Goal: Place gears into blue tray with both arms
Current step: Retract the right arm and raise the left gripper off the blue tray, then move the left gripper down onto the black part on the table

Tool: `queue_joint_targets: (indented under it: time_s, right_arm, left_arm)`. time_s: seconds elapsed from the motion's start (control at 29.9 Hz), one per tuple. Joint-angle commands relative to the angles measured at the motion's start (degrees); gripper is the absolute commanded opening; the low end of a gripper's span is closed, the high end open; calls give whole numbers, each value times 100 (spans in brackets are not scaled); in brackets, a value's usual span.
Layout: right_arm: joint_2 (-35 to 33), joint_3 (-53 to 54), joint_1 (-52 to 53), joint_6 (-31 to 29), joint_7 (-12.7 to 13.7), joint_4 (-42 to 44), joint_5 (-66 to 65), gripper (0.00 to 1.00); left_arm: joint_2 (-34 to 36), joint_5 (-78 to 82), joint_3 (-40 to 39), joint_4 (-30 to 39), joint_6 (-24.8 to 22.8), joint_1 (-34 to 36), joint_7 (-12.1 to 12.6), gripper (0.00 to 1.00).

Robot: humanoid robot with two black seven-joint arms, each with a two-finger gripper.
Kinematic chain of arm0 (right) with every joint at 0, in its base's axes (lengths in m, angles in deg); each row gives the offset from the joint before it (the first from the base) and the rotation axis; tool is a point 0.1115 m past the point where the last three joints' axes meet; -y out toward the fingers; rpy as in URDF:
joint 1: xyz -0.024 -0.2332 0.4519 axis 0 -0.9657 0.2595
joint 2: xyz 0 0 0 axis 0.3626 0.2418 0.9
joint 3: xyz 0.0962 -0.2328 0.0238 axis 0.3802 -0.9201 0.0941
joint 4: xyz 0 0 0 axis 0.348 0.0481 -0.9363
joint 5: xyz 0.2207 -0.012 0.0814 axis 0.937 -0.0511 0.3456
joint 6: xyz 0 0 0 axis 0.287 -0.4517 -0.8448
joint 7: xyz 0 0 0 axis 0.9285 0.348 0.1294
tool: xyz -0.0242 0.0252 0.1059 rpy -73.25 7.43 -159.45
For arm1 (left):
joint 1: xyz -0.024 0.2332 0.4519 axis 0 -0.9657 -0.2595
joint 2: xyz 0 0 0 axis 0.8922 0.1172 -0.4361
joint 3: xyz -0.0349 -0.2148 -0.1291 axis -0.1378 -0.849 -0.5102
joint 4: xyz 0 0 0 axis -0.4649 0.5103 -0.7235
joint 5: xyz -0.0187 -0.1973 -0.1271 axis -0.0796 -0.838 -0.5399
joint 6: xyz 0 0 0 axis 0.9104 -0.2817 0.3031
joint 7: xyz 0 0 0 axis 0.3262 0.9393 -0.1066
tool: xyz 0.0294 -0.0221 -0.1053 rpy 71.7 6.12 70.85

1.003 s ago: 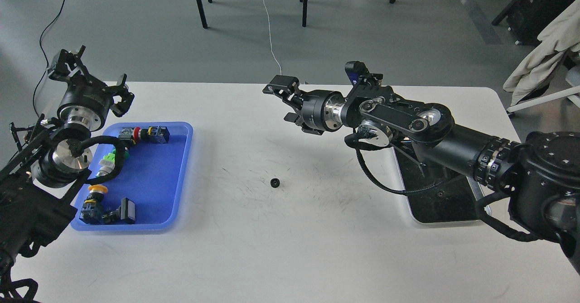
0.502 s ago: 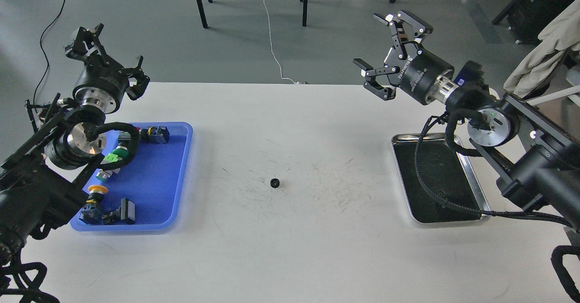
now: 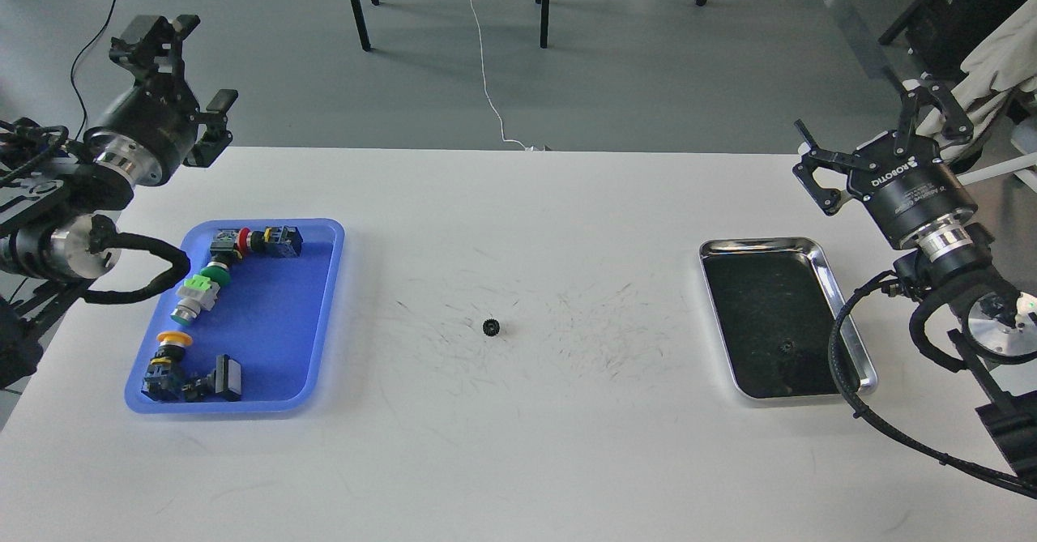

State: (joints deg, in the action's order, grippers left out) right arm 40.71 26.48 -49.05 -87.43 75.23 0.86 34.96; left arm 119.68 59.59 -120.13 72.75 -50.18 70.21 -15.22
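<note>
One small black gear (image 3: 490, 328) lies alone on the white table, near its middle. The blue tray (image 3: 322, 307) sits at the left and holds several coloured push-button switches (image 3: 197, 292), with no gear visible in it. My left gripper (image 3: 180, 62) hovers beyond the table's far left corner, behind the blue tray, open and empty. My right gripper (image 3: 873, 130) is raised at the far right, behind the steel tray, also open and empty. Both are far from the gear.
A shiny steel tray (image 3: 842, 315) lies at the right with a tiny dark round piece (image 3: 784, 347) on its floor. Black cables (image 3: 842, 364) from my right arm drape over its right rim. Chair legs and cords stand on the floor beyond the table.
My right arm has swung from over the table's centre back to the far right. My left gripper has drawn back to the left, uncovering the blue tray. The gear has not moved.
</note>
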Motion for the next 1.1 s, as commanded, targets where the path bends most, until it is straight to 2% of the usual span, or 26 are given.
queue_joint_targets:
  time_s: [0.0,0.2,0.4,0.54,0.67,0.84,0.94,1.07]
  right_arm:
    - [-1,14,-123,-6,-6,3,-3,97]
    - [-18,23,-140,-6,-15,-23,-3,97]
    - [-10,5,-228,-6,-15,-23,-3,97]
    - [-10,-56,-430,-33,-15,-189,-3,98]
    - [-10,-39,-466,-15,-24,-190,-12,98]
    - [-10,-12,-501,-15,-24,-190,-12,98]
    - [-10,5,-501,-6,-32,-164,-12,98]
    - [-10,14,-527,-6,-24,-24,-12,98]
  left_arm:
    - [238,1649,13,628,15,-56,-5,98]
    - [238,4341,22,1216,-11,-214,-31,98]
    - [133,4958,31,1770,-82,-223,13,98]
    - [-121,5599,687,2035,-73,-188,109,98]
    - [-482,6565,936,2009,-46,-214,162,98]
    - [-693,7454,980,1912,-46,-232,399,98]
    - [-694,7744,989,1667,-38,-319,496,98]
    - [-720,8359,980,1228,111,-609,505,98]
